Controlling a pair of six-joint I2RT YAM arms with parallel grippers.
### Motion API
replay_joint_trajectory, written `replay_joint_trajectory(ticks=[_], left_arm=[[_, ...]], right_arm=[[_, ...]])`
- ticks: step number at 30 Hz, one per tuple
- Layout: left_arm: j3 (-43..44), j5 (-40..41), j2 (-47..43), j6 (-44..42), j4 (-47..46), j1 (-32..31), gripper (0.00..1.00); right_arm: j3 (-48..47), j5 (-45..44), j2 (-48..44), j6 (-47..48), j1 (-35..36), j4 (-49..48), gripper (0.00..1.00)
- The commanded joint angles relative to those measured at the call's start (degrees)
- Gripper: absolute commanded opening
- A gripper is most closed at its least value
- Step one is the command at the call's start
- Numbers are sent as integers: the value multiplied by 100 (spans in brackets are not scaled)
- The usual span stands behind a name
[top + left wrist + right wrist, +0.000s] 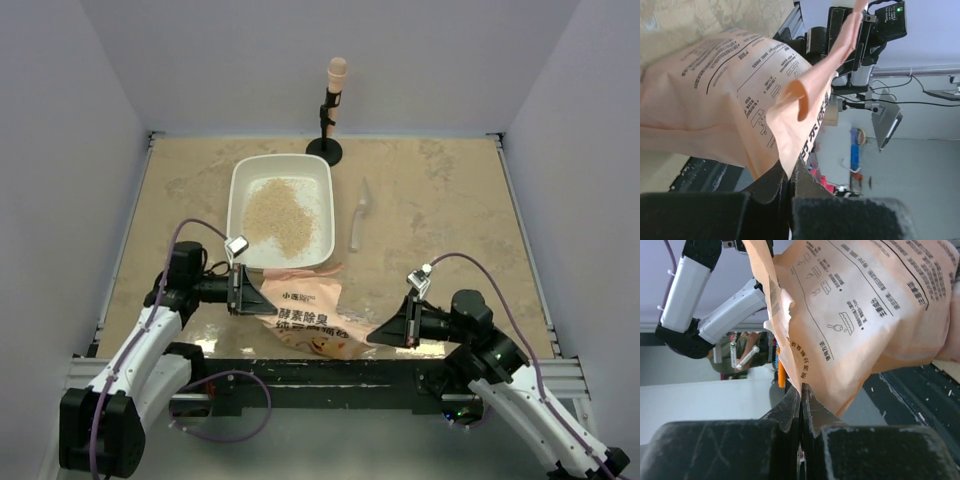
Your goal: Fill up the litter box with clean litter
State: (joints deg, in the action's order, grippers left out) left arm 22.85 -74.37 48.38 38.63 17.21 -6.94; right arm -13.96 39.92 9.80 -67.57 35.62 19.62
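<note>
The left gripper point(790, 172) has its jaws pressed together on a thin edge of a crinkly orange-pink bag point(730, 95). The right gripper point(801, 392) is clamped the same way on the opposite edge of the bag point(865, 315). Seen from above, the bag point(305, 315) hangs stretched between the left gripper point(245, 292) and the right gripper point(382, 335). Its long axis runs left to right, close to the near edge of the table point(440, 200). The printed face is up, and the bag's far edge reaches the near rim of the litter box.

The litter box point(236, 200) is a white tray lying flat, left of the table's centre and just beyond the bag. Its long axis runs near to far. The clean litter point(278, 215) is a loose tan pile spread across the tray floor.

A clear scoop point(359, 215) lies just to the right of the box, apart from it, with its handle pointing near. At the far edge a black stand point(326, 140) holds a peach-coloured rod upright.
</note>
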Motion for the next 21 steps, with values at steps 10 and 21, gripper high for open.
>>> replay_joint_trajectory(ticks=[10,21], left_arm=[[-818,-280,-136,1656,-1378,-342,0],[-747,-271,-153,1630,-1449,-413,0]], right_arm=[[333,324,-744,-1295,-2,1114,0],[-2627,-3233,2261,1921,-2,2863,48]])
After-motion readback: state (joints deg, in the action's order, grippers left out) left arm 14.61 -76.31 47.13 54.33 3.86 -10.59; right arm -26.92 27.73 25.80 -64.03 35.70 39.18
